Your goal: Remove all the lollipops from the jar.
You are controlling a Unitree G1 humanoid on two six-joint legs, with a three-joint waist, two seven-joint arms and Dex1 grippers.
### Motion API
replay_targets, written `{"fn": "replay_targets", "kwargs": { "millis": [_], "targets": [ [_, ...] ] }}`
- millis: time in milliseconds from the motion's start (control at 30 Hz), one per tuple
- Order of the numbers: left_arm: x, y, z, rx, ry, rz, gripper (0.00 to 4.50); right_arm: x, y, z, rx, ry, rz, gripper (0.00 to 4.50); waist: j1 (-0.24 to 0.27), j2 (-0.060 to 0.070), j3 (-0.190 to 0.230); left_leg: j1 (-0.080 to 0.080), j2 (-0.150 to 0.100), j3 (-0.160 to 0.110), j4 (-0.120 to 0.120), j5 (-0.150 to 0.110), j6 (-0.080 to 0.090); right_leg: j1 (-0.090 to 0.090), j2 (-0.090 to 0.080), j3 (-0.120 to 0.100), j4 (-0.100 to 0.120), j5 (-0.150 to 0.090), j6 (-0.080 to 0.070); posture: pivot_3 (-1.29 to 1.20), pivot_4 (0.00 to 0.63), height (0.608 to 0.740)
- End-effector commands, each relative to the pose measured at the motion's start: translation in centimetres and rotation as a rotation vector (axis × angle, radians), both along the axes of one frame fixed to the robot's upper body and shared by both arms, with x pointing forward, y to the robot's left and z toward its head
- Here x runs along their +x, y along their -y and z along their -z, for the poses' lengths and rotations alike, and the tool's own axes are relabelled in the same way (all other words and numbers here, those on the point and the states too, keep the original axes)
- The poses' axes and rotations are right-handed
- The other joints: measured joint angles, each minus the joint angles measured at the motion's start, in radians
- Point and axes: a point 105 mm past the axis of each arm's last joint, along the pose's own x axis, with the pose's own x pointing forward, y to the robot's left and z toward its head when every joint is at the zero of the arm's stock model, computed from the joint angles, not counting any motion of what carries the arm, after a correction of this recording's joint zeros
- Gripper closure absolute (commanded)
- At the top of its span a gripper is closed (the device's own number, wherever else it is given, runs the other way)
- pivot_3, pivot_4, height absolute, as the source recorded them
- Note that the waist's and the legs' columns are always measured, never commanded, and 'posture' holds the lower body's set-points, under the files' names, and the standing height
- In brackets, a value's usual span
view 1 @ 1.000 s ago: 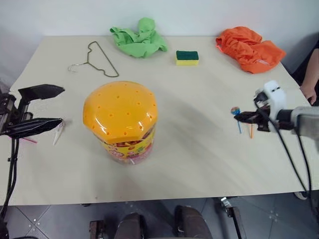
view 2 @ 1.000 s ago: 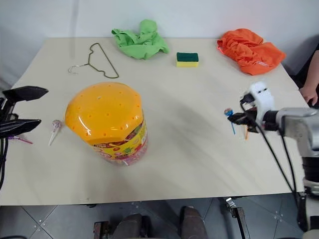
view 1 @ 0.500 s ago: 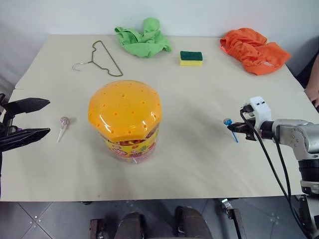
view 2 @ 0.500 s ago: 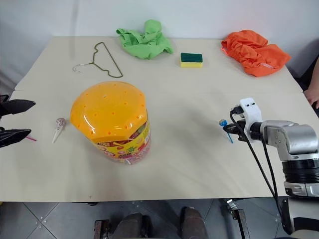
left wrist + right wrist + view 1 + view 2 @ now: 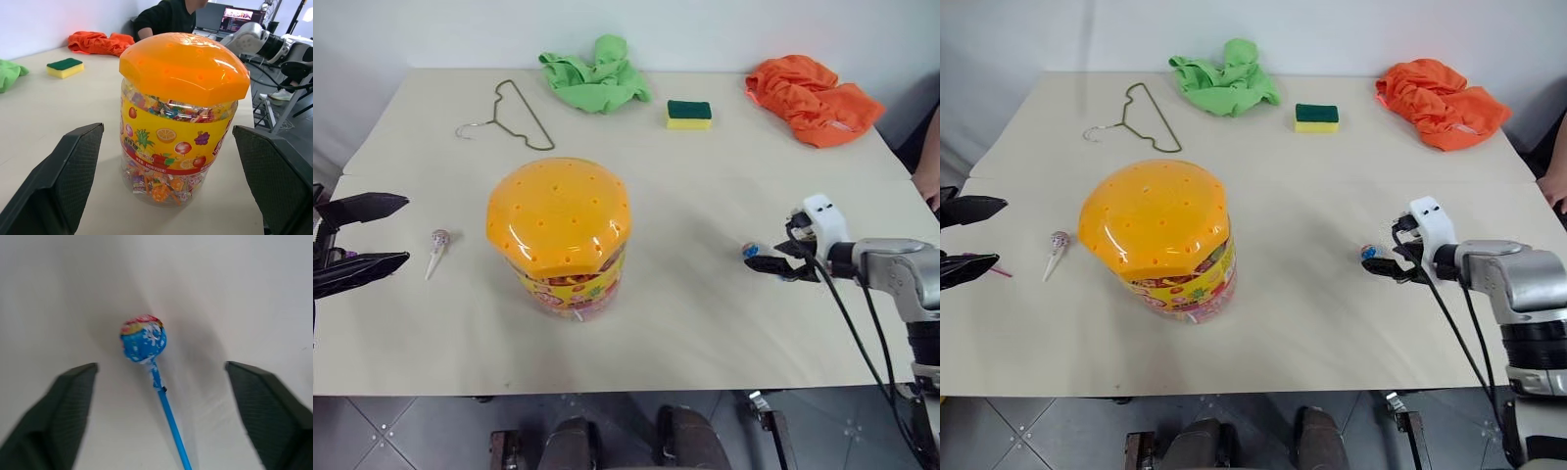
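The jar point(image 5: 559, 235), a clear tub with a domed orange lid and a yellow-red label, stands upright left of the table's middle, packed with wrapped candy. My left gripper point(image 5: 406, 230) hangs open at the table's left edge, aimed at the jar point(image 5: 181, 117) and apart from it. A white-stick lollipop point(image 5: 437, 247) lies between them, and a pink stick point(image 5: 999, 271) pokes out beside the lower finger. On the right, my right gripper point(image 5: 771, 258) is open low over the table. A blue-stick lollipop point(image 5: 145, 340) lies loose on the table between its fingers.
Along the far edge lie a wire hanger point(image 5: 505, 116), a green cloth point(image 5: 595, 74), a yellow-green sponge point(image 5: 688, 114) and an orange cloth point(image 5: 813, 84). A person's hand point(image 5: 930, 168) shows at the right edge. A cable hangs from my right arm.
My right gripper has opened and let go of the blue-stick lollipop, which now lies on the table. The left gripper has drawn back a little. The camera shifted early on.
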Motion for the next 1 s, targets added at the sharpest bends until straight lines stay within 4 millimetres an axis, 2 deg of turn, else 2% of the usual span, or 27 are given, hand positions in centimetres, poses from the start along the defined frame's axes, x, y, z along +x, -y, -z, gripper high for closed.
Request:
{"fn": "replay_targets", "kwargs": {
  "millis": [33,200,233,300,367,433,500,567,667,733,833,1000],
  "targets": [
    [-1.3,0.2,-0.8,0.041,0.033,0.092,0.00,-1.5,-1.0,-3.8,0.038,0.137,-0.133,0.01,0.000,0.000,0.000,0.000,0.000,0.000,0.000,0.000,0.000,0.000,0.000,0.000,0.000,0.000,0.000,0.00,0.150,0.740],
    [-1.4,0.1,-0.4,0.030,0.017,0.088,0.00,-4.5,-3.8,-6.6,0.117,0.243,-0.386,0.01,0.000,0.000,0.000,0.000,0.000,0.000,0.000,0.000,0.000,0.000,0.000,0.000,0.000,0.000,0.000,0.00,0.150,0.740],
    [-1.1,0.0,-0.1,0.035,0.014,0.054,0.00,-5.5,-5.1,-7.0,0.144,0.274,-0.471,0.01,0.000,0.000,0.000,0.000,0.000,0.000,0.000,0.000,0.000,0.000,0.000,0.000,0.000,0.000,0.000,0.00,0.150,0.740],
    [-0.9,-0.1,0.7,0.021,-0.013,0.022,0.00,-7.4,-7.0,-6.8,0.169,0.298,-0.616,0.01,0.000,0.000,0.000,0.000,0.000,0.000,0.000,0.000,0.000,0.000,0.000,0.000,0.000,0.000,0.000,0.00,0.150,0.740],
    [-0.3,-0.2,1.4,0.006,-0.044,-0.032,0.00,-8.4,-7.9,-5.8,0.158,0.305,-0.696,0.01,0.001,0.000,0.000,0.001,0.000,0.000,0.000,0.000,0.000,0.000,0.001,0.000,0.000,0.000,0.000,0.00,0.150,0.740],
    [0.8,-0.6,2.1,-0.002,-0.057,-0.144,0.00,-8.6,-8.3,-4.7,0.137,0.296,-0.719,0.01,0.001,-0.001,0.000,0.001,0.000,0.000,0.000,0.000,0.000,0.001,0.000,0.000,0.000,0.000,0.000,0.00,0.150,0.740],
    [3.1,-1.7,3.7,0.023,-0.095,-0.390,0.00,-8.5,-8.6,-3.0,0.110,0.287,-0.736,0.01,0.006,-0.001,-0.001,0.001,0.000,-0.001,0.001,0.000,0.000,0.001,0.000,0.001,0.000,0.000,0.001,0.00,0.150,0.740],
    [3.6,-1.2,6.4,0.047,-0.155,-0.450,0.00,-7.4,-8.9,-1.5,0.144,0.293,-0.684,0.01,0.007,-0.003,-0.002,0.002,0.000,-0.002,0.001,0.000,0.000,0.003,-0.001,0.001,0.000,0.000,0.001,0.00,0.150,0.740],
    [3.8,-0.7,9.3,0.047,-0.262,-0.554,0.00,-6.7,-9.5,-0.6,0.194,0.303,-0.645,0.01,0.004,-0.003,-0.002,0.004,-0.001,-0.003,0.001,0.000,0.000,0.003,-0.001,0.002,0.002,0.001,0.001,0.00,0.150,0.740],
    [2.3,1.3,9.6,-0.021,-0.273,-0.410,0.00,-7.3,-10.0,0.0,0.209,0.289,-0.670,0.01,0.003,-0.003,-0.002,0.004,-0.001,-0.005,0.001,0.000,0.000,0.002,-0.001,0.002,0.003,0.001,0.001,0.00,0.150,0.740],
    [1.8,2.0,10.2,-0.074,-0.297,-0.430,0.00,-7.9,-10.3,1.0,0.213,0.273,-0.677,0.01,0.009,-0.004,-0.002,0.003,-0.001,-0.008,0.001,0.000,0.000,0.002,-0.001,0.002,0.003,0.000,0.001,0.00,0.150,0.740],
    [0.6,3.2,11.5,-0.073,-0.268,-0.421,0.00,-7.4,-10.0,2.8,0.202,0.278,-0.609,0.01,0.022,-0.004,-0.003,0.005,-0.001,-0.008,0.001,0.000,0.000,0.004,-0.001,0.003,0.003,0.000,0.001,0.00,0.150,0.740]
  ]
}}
